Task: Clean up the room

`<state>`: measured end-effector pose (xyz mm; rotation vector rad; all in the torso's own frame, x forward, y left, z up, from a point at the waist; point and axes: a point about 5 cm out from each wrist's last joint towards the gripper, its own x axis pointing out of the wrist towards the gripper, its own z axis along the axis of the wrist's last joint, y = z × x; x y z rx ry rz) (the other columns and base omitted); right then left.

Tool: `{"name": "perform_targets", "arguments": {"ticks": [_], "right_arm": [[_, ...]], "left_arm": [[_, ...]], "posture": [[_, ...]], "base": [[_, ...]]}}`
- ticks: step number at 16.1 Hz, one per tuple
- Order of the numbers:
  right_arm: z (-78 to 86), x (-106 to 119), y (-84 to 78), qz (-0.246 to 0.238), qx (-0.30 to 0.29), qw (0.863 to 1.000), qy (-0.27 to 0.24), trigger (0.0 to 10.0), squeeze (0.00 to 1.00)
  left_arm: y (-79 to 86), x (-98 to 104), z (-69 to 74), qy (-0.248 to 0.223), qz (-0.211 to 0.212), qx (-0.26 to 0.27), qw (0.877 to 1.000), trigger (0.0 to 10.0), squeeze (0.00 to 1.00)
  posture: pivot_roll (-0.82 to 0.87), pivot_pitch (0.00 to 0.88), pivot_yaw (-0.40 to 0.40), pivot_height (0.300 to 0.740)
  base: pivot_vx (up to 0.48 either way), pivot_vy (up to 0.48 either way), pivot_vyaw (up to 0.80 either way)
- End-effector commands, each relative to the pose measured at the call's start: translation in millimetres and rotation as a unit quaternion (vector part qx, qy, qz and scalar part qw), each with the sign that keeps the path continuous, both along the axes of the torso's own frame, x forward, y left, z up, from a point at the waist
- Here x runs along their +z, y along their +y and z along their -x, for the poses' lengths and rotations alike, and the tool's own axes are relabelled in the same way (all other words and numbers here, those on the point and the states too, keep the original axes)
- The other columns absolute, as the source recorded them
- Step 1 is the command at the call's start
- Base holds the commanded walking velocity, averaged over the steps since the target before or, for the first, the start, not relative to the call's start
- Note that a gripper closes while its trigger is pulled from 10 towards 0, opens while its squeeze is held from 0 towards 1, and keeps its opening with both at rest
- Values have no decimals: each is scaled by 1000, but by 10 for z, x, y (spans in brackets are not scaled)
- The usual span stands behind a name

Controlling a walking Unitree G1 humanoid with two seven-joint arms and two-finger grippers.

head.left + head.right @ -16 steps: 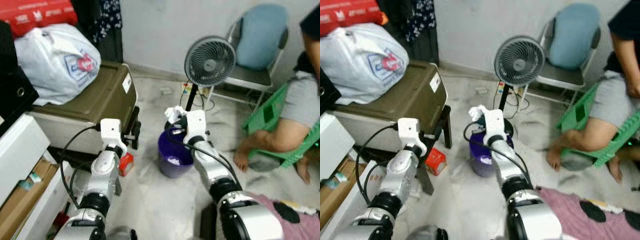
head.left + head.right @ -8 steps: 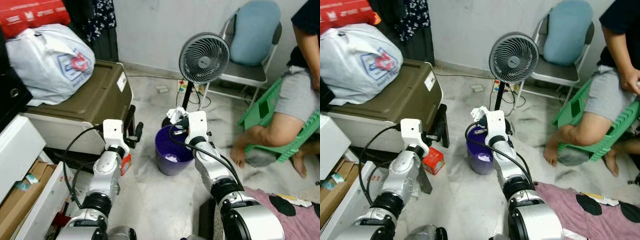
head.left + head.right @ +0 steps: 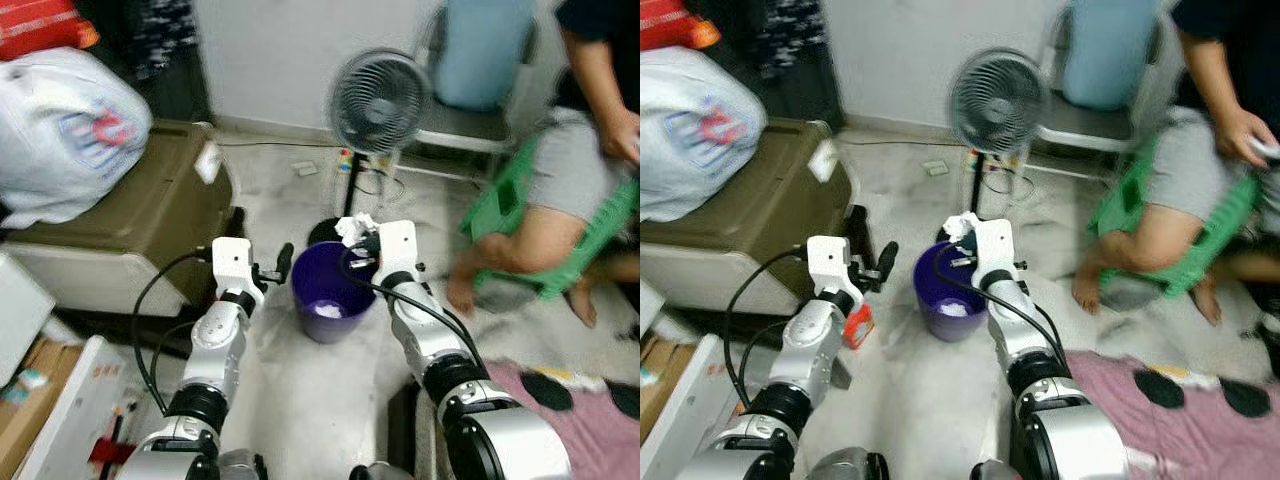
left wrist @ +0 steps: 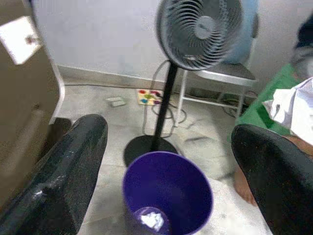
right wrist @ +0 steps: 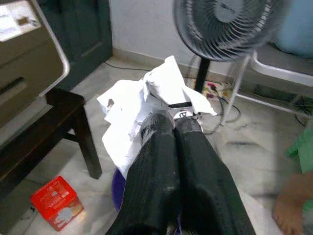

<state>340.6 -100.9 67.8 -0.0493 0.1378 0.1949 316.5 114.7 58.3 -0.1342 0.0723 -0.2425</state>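
Two black fingers [image 5: 161, 161] of the right gripper [image 5: 172, 125] pinch crumpled white paper [image 5: 146, 103] w/ no gap, held over the purple bin's [image 3: 325, 300] far rim. Left gripper [image 3: 283, 262] spread wide, just beside the bin's near-left edge, holding nothing. More paper scrap [image 4: 149, 220] lies in the bin bottom. Fan [image 3: 370, 100] stands behind; red box [image 5: 58, 200] on the floor by a dark stool [image 5: 63, 122].

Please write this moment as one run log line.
right gripper: shut on crumpled paper, above purple bin | left gripper: open, beside bin

A pale wall [image 3: 280, 60] meets a grey marbled floor [image 3: 300, 400], with a folding chair [image 4: 220, 76] near the wall.
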Motion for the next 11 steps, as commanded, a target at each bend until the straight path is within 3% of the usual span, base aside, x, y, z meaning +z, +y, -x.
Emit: {"name": "perform_targets", "arguments": {"ticks": [1,4,11], "right_arm": [[-11,-4,-54,-1,-11,1000,5,10000,0],[-11,4,-47,3,-8,1000,0,10000,0],[-13,9,-44,8,-5,1000,-3,10000,0]], "left_arm": [[-28,29,-13,-8,-2,-10,1000,10000,0],[-45,46,-1,-15,9,-19,1000,10000,0],[-54,55,0,-19,15,-28,999,10000,0]], "posture": [[71,0,-38,740],[68,0,-35,740],[67,0,-35,740]], "base": [[0,0,-800],[0,0,0],[310,0,0]]}}
